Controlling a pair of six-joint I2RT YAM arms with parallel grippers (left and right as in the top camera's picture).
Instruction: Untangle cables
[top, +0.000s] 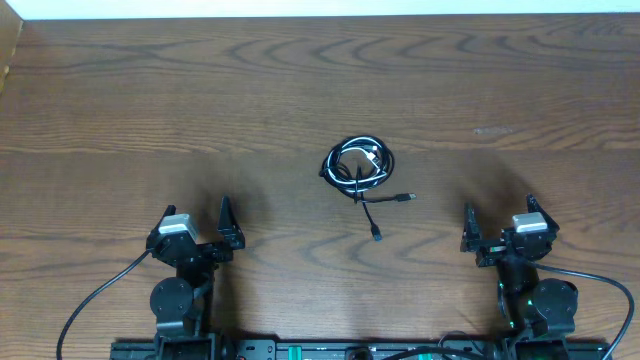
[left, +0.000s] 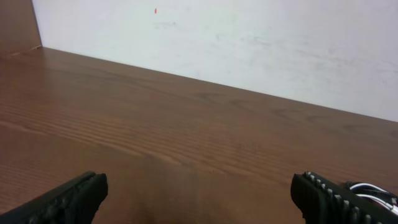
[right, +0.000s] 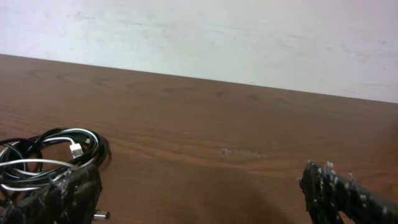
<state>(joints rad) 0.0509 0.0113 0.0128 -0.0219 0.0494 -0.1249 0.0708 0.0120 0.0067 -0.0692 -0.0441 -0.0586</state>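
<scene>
Closest to the wrist cameras are the black ribbed fingers of each gripper. In both wrist views the 2 fingers stand at the side edges of the picture with bare wood between them, so the left gripper and the right gripper are both spread wide and hold nothing. From overhead, the cables lie as 1 small loose coil near the middle of the brown wooden table, with black cords and a white cord wound together. Out of the coil come 2 black tails toward the robot, each ending in a small plug. The left gripper is left of the coil and nearer the robot, well apart from it, and the right gripper sits likewise on the right side. Beyond the coil, a white wall meets the table's far edge.
</scene>
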